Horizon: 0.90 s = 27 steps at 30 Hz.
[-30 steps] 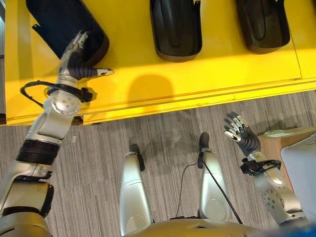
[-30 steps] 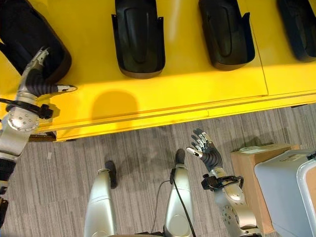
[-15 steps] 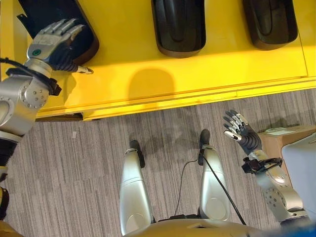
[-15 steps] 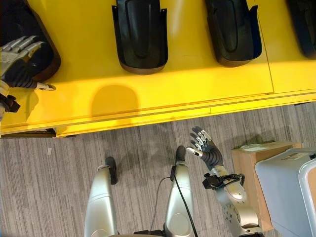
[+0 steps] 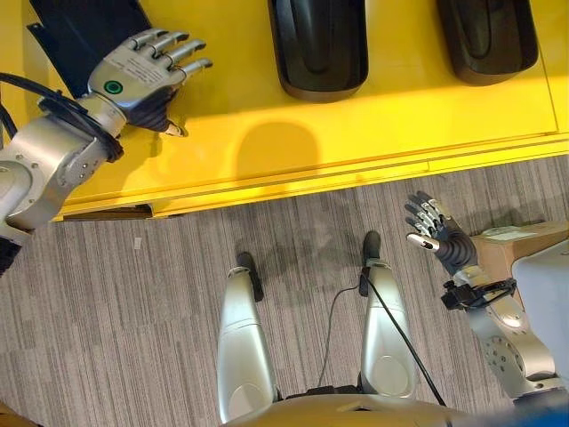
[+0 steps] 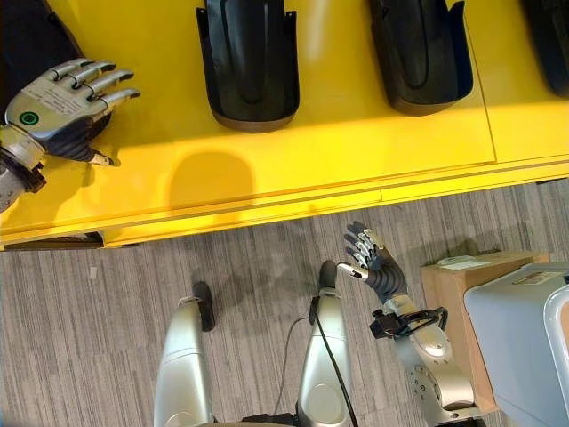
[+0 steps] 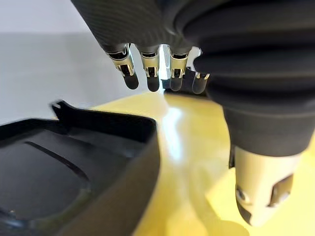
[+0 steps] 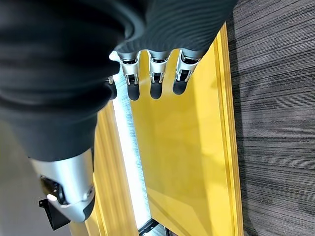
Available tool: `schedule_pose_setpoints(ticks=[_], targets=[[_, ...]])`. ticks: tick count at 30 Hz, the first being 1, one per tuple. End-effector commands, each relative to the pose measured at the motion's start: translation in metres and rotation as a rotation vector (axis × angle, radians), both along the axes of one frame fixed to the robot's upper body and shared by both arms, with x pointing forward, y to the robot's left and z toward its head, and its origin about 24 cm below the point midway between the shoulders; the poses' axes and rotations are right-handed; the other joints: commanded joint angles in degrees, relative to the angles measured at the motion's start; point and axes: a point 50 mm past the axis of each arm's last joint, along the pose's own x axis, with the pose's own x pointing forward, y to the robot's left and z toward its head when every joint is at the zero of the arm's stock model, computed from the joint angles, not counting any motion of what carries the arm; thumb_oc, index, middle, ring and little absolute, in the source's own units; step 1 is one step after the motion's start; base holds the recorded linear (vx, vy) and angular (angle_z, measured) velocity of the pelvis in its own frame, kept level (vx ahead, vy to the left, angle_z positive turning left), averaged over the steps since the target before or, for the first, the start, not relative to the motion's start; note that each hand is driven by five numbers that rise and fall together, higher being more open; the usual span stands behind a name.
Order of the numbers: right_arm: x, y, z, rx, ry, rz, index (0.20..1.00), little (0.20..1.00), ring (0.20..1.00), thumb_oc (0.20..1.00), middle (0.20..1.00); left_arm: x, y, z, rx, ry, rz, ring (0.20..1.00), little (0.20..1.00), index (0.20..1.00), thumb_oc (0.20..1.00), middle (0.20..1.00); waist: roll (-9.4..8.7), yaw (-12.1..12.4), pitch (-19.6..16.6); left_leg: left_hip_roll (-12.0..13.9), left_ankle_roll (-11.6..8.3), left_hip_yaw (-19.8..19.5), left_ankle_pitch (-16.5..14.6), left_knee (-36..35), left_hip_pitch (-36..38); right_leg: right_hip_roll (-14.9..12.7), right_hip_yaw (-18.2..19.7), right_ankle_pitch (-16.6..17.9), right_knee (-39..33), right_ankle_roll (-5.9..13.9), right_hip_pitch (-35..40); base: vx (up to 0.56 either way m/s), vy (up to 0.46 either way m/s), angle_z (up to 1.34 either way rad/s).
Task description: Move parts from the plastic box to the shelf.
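Left hand (image 5: 133, 80), at 10 o'clock over the yellow shelf (image 5: 231, 133), has fingers straight and spread, holding nothing. Black part (image 5: 89, 31) lies on the shelf just beside it. Right hand (image 5: 436, 238), at 4 o'clock above the floor, is relaxed and empty.

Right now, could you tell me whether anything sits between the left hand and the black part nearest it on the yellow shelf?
Nothing visible does: the open left hand hovers right beside that black part above the yellow shelf.
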Motion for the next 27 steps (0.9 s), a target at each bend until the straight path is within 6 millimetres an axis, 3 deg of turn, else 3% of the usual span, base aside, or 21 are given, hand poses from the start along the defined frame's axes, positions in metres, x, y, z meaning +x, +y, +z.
schedule_pose_setpoints(ticks=[1,9,16,27], targets=[[-0.004,-0.017,0.026,-0.036,-0.129,-0.042,1.0,1.0,1.0,1.0,1.0,-0.006,-0.006,0.017,0.083,-0.033,-0.01,1.0,1.0,1.0,1.0,1.0,1.07,-0.1,-2.5,-0.8,1.58,2.1,0.2,-3.7,2.6,-1.1,1.1,-10.2,10.9,-1.68,0.5,0.0,0.0,0.0],[-0.003,-0.016,0.028,-0.041,-0.143,-0.028,1.0,1.0,1.0,1.0,1.0,-0.003,0.004,0.009,0.067,-0.004,0.022,1.0,1.0,1.0,1.0,1.0,1.11,0.1,-2.5,-0.7,1.55,2.1,0.1,-3.3,2.6,-1.0,1.4,-10.4,11.2,-1.72,0.4,0.0,0.0,0.0],[-0.005,-0.018,0.029,-0.038,-0.155,-0.04,1.0,1.0,1.0,1.0,1.0,-0.02,-0.016,0.023,0.064,-0.069,-0.107,1.0,1.0,1.0,1.0,1.0,1.2,0.9,-2.7,-0.9,1.46,1.8,0.2,-3.5,2.5,-1.0,1.2,-10.6,11.3,-1.79,0.6,0.0,0.0,0.0],[-0.007,-0.018,0.027,-0.052,-0.14,-0.043,1.0,1.0,1.0,1.0,1.0,-0.031,-0.007,0.005,0.053,0.034,-0.069,1.0,1.0,1.0,1.0,1.0,1.47,1.3,-2.5,-0.9,1.48,2.0,0.1,-3.5,2.8,-1.0,1.4,-10.6,11.4,-1.91,0.7,0.0,0.0,0.0]])
